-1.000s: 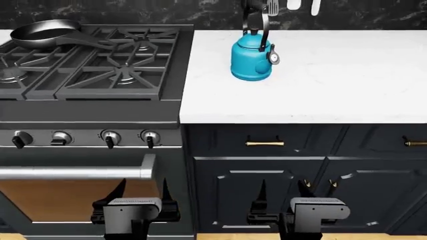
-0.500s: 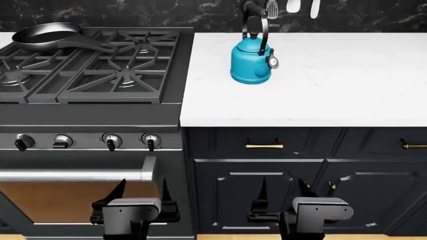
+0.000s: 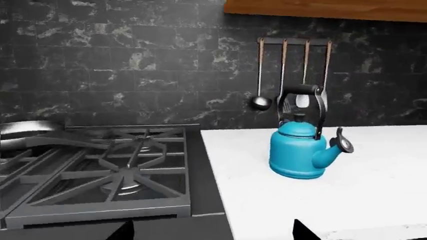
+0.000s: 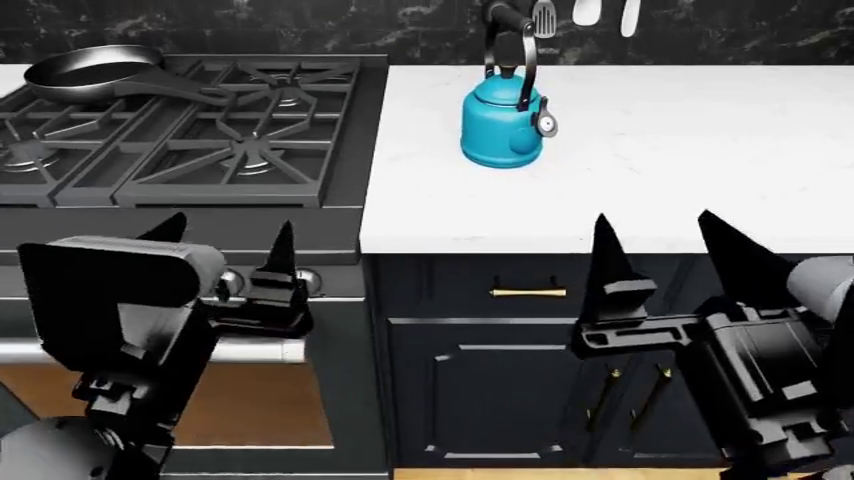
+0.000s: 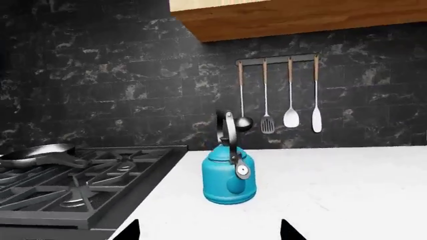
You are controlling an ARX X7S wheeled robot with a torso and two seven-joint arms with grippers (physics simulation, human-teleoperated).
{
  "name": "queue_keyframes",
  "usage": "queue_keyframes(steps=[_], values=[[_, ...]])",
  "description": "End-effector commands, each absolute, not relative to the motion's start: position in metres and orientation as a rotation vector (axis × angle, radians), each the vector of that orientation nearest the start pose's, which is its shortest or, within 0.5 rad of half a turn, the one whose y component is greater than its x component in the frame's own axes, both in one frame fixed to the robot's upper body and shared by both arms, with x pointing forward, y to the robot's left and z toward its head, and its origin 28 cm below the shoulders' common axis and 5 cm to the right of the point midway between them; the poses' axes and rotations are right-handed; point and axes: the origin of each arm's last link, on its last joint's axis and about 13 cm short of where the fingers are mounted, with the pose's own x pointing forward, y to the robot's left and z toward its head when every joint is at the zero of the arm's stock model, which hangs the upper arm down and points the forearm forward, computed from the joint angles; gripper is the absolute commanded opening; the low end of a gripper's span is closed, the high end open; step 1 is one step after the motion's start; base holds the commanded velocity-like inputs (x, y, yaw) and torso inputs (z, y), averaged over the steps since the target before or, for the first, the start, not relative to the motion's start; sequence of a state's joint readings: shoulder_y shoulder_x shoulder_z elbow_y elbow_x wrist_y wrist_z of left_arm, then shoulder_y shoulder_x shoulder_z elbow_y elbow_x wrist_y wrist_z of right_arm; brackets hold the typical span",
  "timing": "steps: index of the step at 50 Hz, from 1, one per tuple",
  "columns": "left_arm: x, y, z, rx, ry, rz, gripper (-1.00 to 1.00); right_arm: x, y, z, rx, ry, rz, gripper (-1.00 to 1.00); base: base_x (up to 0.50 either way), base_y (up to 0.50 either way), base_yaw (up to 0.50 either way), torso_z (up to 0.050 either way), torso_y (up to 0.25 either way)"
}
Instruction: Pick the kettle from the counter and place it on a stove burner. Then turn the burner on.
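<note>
The blue kettle point(image 4: 503, 125) stands upright on the white counter point(image 4: 667, 170), just to the right of the gas stove and near the dark marble backsplash, its spout turned away from the stove; the nearest stove burner point(image 4: 240, 150) sits bare under its black grate, and a dark frying pan point(image 4: 94, 72) rests on the burner at the stove's far left corner. Both arms hover in front of the counter's edge, well short of the kettle: the left gripper point(image 4: 224, 255) before the stove's knob panel, the right gripper point(image 4: 661, 255) before the navy cabinets. Each has its fingers spread apart and nothing between them.
</note>
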State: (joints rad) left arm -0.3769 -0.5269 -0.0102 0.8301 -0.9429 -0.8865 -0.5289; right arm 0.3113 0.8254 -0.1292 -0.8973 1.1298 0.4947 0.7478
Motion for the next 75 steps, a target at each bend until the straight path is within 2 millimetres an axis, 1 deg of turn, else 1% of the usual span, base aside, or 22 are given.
queue_keyframes(steps=[1,2,5,8,18,33,49,75], values=[[0.188,0.255,0.272,0.262,-0.14,-0.161,1.0,0.152,-0.144,0.261,-0.052,-0.178,0.113,1.0,0.0,0.0,0.0,0.0,0.0],[0.189,0.257,0.277,0.248,-0.148,-0.149,1.0,0.154,-0.145,0.261,-0.048,-0.18,0.112,1.0,0.0,0.0,0.0,0.0,0.0],[0.191,0.259,0.282,0.201,-0.165,-0.129,1.0,0.155,-0.146,0.264,-0.045,-0.187,0.109,1.0,0.0,0.0,0.0,0.0,0.0],[0.193,0.26,0.278,0.174,-0.162,-0.114,1.0,0.153,-0.145,0.271,-0.039,-0.216,0.108,1.0,0.0,0.0,0.0,0.0,0.0],[0.195,0.263,0.278,0.13,-0.161,-0.102,1.0,0.157,-0.146,0.271,-0.025,-0.231,0.091,1.0,0.11,0.0,0.0,0.0,0.0],[0.199,0.263,0.276,0.133,-0.154,-0.101,1.0,0.16,-0.146,0.273,-0.034,-0.23,0.089,1.0,0.19,0.0,0.0,0.0,0.0],[0.199,0.264,0.276,0.137,-0.15,-0.099,1.0,0.162,-0.146,0.277,-0.041,-0.232,0.092,1.0,0.2,0.0,0.0,0.0,0.0],[0.199,0.264,0.277,0.143,-0.15,-0.1,1.0,0.162,-0.146,0.277,-0.049,-0.227,0.088,1.0,0.25,0.0,0.0,0.0,0.0]])
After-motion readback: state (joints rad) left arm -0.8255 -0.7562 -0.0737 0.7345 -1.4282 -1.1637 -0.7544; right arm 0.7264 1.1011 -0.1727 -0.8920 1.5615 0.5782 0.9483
